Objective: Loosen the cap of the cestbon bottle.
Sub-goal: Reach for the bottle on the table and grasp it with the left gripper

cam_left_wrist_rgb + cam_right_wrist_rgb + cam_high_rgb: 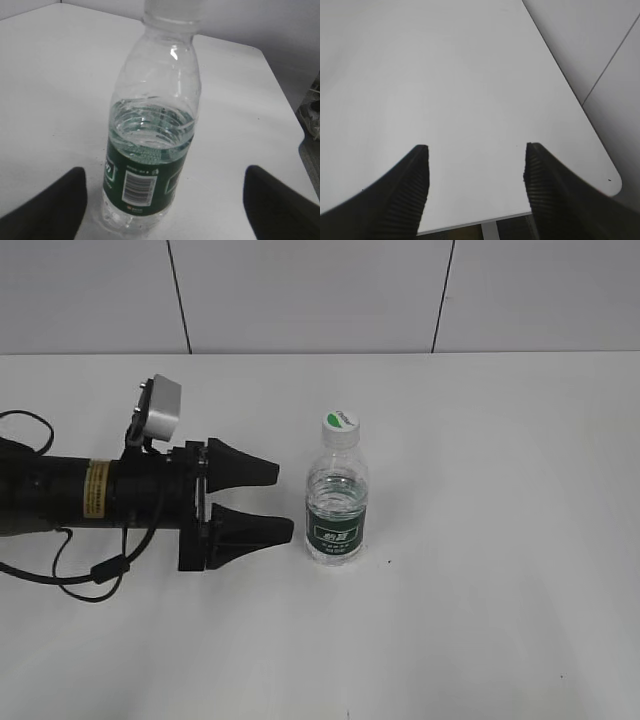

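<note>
The cestbon bottle (337,502) stands upright near the middle of the white table, clear plastic with a dark green label band and water up to its shoulder. Its white cap (340,424) with a green mark sits on the neck. My left gripper (283,502) lies low just left of the bottle, jaws open, tips a short gap away from it. In the left wrist view the bottle (150,150) fills the centre, slightly toward the left finger (55,205), with the left gripper (165,172) open around it without touching. My right gripper (477,149) is open over bare table, holding nothing.
The white table (480,570) stretches bare to the right of the bottle and in front of it. A black cable (70,575) loops under the left arm. The right wrist view shows the table's rounded corner (615,181) and front edge, with a grey tiled wall (300,290) behind.
</note>
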Robot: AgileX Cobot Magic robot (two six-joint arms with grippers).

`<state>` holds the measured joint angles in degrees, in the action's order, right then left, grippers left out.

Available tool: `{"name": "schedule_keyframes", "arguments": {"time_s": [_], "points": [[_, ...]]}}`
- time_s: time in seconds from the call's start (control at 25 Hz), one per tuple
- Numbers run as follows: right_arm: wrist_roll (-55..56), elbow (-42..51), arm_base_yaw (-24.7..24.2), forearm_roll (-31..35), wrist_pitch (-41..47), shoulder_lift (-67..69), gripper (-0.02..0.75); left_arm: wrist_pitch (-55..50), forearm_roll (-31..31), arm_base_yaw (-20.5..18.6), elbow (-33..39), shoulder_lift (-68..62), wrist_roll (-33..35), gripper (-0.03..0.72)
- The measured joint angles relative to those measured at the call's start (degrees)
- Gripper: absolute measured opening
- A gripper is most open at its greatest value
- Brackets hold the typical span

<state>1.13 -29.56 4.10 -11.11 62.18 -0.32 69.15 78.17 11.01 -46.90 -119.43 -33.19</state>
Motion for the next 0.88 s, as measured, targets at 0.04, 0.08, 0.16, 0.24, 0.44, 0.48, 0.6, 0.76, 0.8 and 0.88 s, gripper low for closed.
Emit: {"name": "schedule_keyframes", "arguments": {"time_s": [0.04, 0.08, 0.16, 0.24, 0.44, 0.48, 0.6, 0.76, 0.8, 0.88], "points": [[0.0, 0.0, 0.0, 0.0, 0.0, 0.0, 0.463, 0.1, -0.6, 0.5, -0.2, -0.4, 0.0, 0.606], [0.0, 0.0, 0.0, 0.0, 0.0, 0.0, 0.463, 0.1, -1.0, 0.8, -0.7, -1.0, 0.0, 0.616], [0.0, 0.0, 0.0, 0.0, 0.0, 0.0, 0.463, 0.1, -1.3, 1.7, -1.9, -2.7, 0.0, 0.621], [0.0, 0.0, 0.0, 0.0, 0.0, 0.0, 0.463, 0.1, -1.4, 2.8, -3.9, -4.4, 0.0, 0.621], [0.0, 0.0, 0.0, 0.0, 0.0, 0.0, 0.463, 0.1, -1.4, 5.3, -9.1, -8.6, -0.2, 0.599], [0.0, 0.0, 0.0, 0.0, 0.0, 0.0, 0.463, 0.1, -1.5, 5.7, -9.9, -9.2, -0.2, 0.596], [0.0, 0.0, 0.0, 0.0, 0.0, 0.0, 0.463, 0.1, -1.5, 6.8, -12.7, -11.4, -0.3, 0.592], [0.0, 0.0, 0.0, 0.0, 0.0, 0.0, 0.463, 0.1, -1.8, 8.2, -16.7, -13.8, -1.3, 0.590], [0.0, 0.0, 0.0, 0.0, 0.0, 0.0, 0.463, 0.1, -1.8, 8.6, -17.3, -14.2, -1.4, 0.590], [0.0, 0.0, 0.0, 0.0, 0.0, 0.0, 0.463, 0.1, -1.9, 9.0, -17.8, -14.6, -1.5, 0.590]]}}
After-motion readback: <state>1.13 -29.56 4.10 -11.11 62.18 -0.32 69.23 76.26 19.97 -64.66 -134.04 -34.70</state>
